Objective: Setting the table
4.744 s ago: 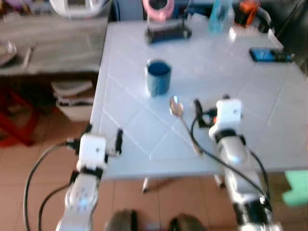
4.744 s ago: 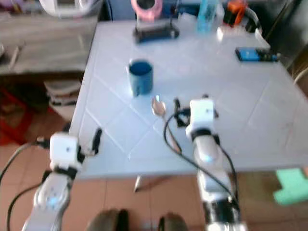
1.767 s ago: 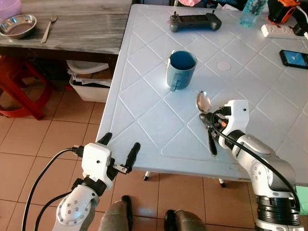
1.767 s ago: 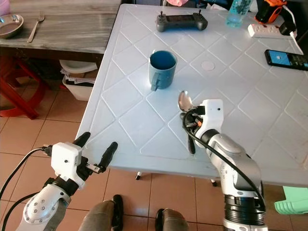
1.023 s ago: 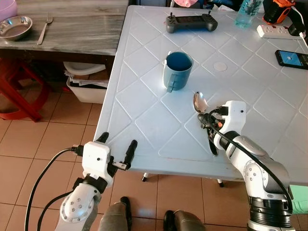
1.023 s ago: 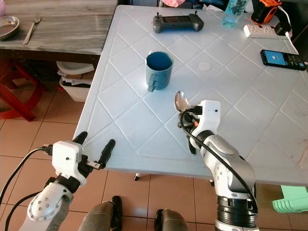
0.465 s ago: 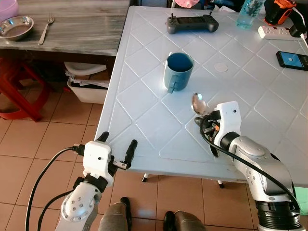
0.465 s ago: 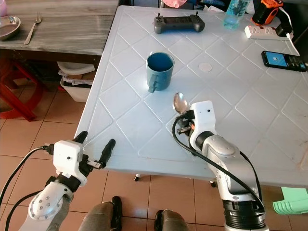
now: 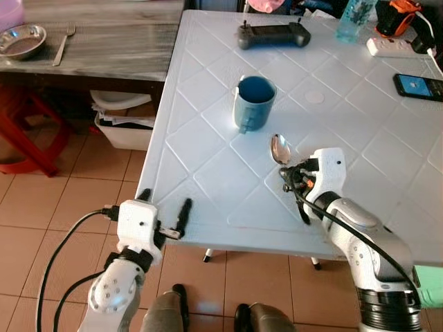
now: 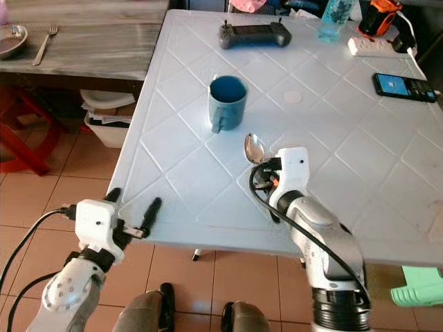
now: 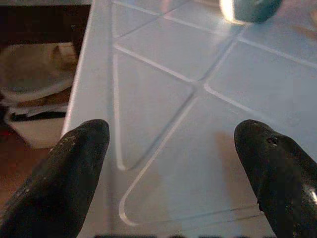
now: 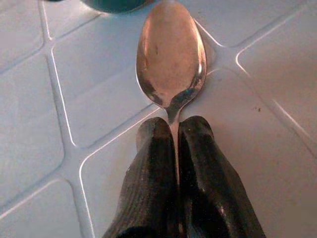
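1. White tabletop (image 9: pixel 208 166) with a raised diamond pattern, over a tiled floor (image 9: pixel 41 207). A grey side counter to the left carries a steel bowl (image 9: pixel 23 41) and a fork (image 9: pixel 62 45). At the far side of the tabletop: a game controller (image 9: pixel 273 36), a bottle (image 9: pixel 350 12), a power strip (image 9: pixel 400 46) and a phone (image 9: pixel 418 86).

2. Blue mug (image 9: pixel 253 103) stands upright near the tabletop's middle, handle toward the robot.

3. Right end effector (image 12: pixel 174 148): fingers pinched together on the neck of the spoon (image 12: pixel 171 54), just behind the bowl. The spoon's bowl faces up and points toward the mug, just short of it and not touching. It sits low over the tabletop; contact with the surface cannot be told.

4. Left end effector (image 11: pixel 168 163): fingers spread apart, holding nothing, hovering at the near-left tabletop edge.

5. Judged step: picking the spoon up from the tabletop.

6. To do it well:
   - keep the fingers shut on the spoon and lift it;
   - lift slowly, since the thin neck may turn between the pads;
   - mind the raised ribs, where a spoon dragged across one may rock or roll;
   - keep the spoon's bowl clear of the mug so it is not nudged.
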{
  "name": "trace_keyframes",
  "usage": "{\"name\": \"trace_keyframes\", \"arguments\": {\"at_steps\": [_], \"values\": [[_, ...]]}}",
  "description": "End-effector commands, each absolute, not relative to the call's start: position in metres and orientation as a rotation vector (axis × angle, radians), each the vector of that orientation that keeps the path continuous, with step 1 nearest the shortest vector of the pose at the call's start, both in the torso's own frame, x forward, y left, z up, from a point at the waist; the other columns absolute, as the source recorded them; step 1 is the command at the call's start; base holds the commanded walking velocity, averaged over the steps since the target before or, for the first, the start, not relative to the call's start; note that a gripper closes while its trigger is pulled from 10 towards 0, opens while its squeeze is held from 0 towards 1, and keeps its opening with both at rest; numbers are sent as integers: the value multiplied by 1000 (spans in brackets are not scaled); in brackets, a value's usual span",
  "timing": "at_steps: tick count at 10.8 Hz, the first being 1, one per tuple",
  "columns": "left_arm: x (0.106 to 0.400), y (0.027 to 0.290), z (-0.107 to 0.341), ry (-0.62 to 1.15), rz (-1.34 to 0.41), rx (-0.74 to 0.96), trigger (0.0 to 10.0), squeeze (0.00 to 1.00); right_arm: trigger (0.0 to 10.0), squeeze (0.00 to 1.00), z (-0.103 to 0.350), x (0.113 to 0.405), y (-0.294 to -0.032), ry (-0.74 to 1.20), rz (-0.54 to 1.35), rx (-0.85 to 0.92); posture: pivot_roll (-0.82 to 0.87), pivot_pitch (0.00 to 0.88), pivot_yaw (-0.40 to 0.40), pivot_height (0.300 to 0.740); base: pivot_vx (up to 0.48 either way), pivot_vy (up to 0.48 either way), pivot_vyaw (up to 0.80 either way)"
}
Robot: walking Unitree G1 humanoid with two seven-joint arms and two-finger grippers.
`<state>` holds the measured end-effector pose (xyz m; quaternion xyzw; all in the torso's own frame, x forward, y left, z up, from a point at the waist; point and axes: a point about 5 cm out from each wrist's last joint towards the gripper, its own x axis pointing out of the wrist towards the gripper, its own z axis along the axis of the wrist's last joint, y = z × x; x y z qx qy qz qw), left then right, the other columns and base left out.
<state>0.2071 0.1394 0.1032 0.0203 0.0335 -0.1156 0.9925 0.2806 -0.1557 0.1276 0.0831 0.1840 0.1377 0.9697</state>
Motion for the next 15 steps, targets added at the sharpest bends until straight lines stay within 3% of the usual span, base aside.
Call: {"name": "trace_keyframes", "arguments": {"at_steps": [1,9,15], "values": [[208,143,98,93,-208,54,10000,0,0,0,71,257,-144,699,301,243,56,211,4,740,0,480,0],[226,147,96,71,-114,78,10000,0,0,0,76,272,-116,630,360,246,45,153,1,740,0,480,0],[231,161,94,64,14,127,10000,0,0,0,110,293,-116,286,352,177,41,148,5,740,0,480,0]]}}
